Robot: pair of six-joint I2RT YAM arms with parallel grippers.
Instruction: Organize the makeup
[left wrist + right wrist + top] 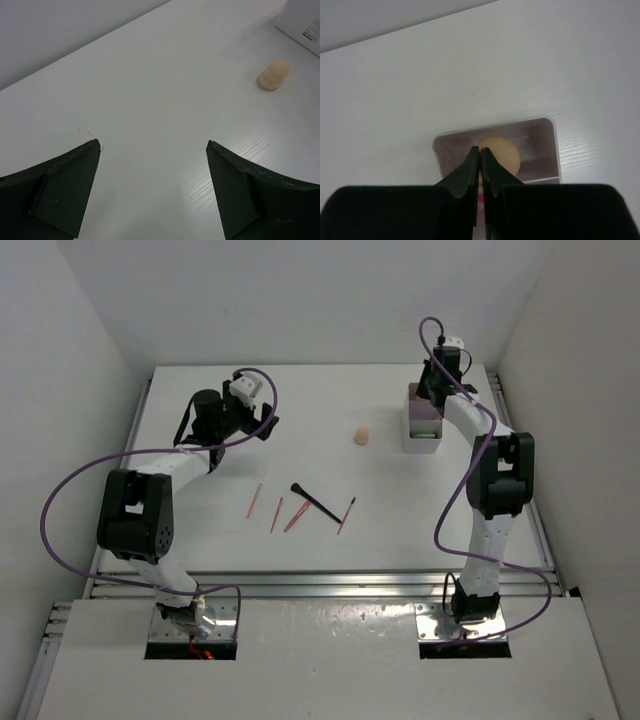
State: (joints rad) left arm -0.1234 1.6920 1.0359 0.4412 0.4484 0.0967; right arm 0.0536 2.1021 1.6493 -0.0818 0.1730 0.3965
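Three thin pink/red pencils [276, 514] and a black brush [314, 499] lie mid-table, with another thin pencil [347, 515] to their right. A beige sponge [361, 436] lies alone on the table and also shows in the left wrist view [274, 75]. My left gripper [262, 425] is open and empty [154, 145], raised over bare table to the left of that sponge. My right gripper [480, 148] is shut over the white box [552, 145]. A second beige sponge [505, 152] lies in the box's end compartment just beyond the fingertips. A pink spot shows in the slit between the fingers.
The white compartment box [424, 425] stands at the back right, under the right wrist. Its corner shows at the top right of the left wrist view [305, 20]. White walls enclose the table on the left, back and right.
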